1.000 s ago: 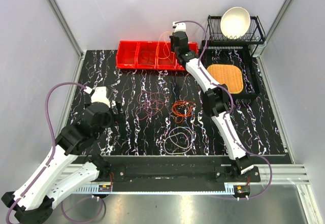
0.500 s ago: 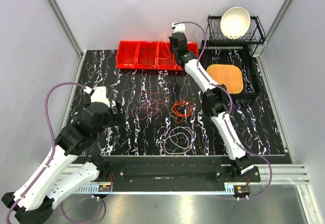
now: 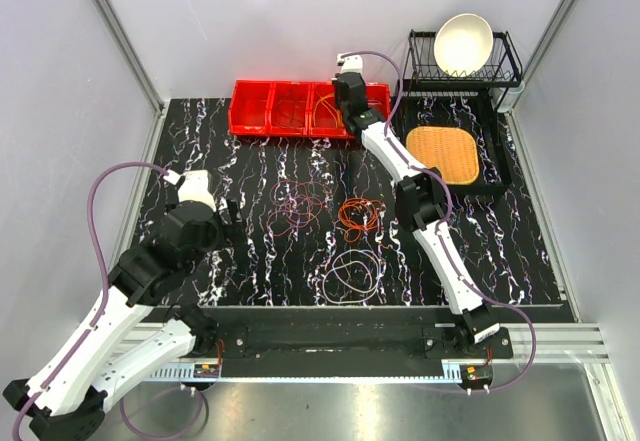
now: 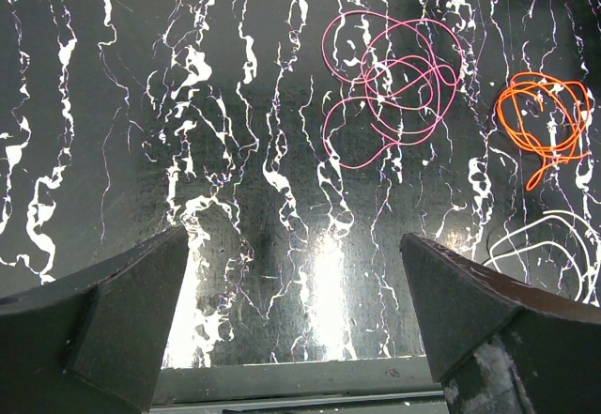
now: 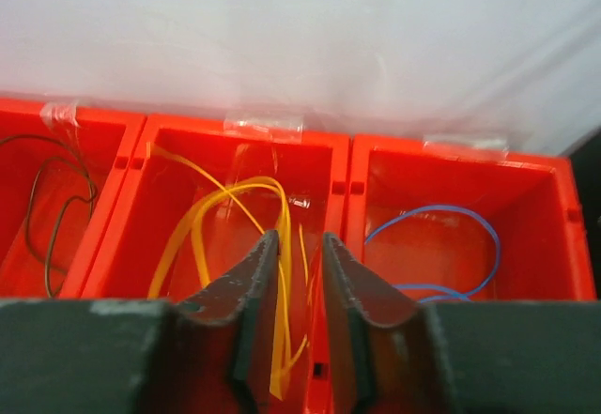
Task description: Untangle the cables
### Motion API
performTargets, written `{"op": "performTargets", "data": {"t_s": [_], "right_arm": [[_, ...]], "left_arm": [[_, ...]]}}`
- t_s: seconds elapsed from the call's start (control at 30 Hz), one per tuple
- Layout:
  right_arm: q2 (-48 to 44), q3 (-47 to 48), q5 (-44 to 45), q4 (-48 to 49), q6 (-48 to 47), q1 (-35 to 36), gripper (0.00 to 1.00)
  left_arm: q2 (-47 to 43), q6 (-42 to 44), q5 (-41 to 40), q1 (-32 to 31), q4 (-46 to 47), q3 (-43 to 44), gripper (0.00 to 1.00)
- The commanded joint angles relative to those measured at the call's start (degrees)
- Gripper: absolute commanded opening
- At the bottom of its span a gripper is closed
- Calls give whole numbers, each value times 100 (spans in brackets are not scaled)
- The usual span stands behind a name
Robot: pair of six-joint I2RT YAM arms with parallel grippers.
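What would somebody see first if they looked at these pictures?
Probably the bright red bins at the far edge of the dark table, where the right pincer hovers with a yellow cable running between its fingers. Then the pink cable, orange cable and white cable, lying curled in the table's middle.
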Motion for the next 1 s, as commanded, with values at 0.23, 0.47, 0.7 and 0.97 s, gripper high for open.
{"op": "performTargets", "data": {"t_s": [0.23,0.47,0.7,0.97], "right_arm": [[-822,-99,164,625,156,-22,73],[-2392,-1505,-12,204,821,57,85],[-4600,-4665,-303,44,1746,214,88],[-6877,-7227,-635,-359,2713,294,90]], "left_arm": [[-78,70,80,81,282,-22,99],[-87,79,89,81,264,-22,99],[-16,70,133,81,282,-48,99],[318,-210,185,81,282,-31,99]]}}
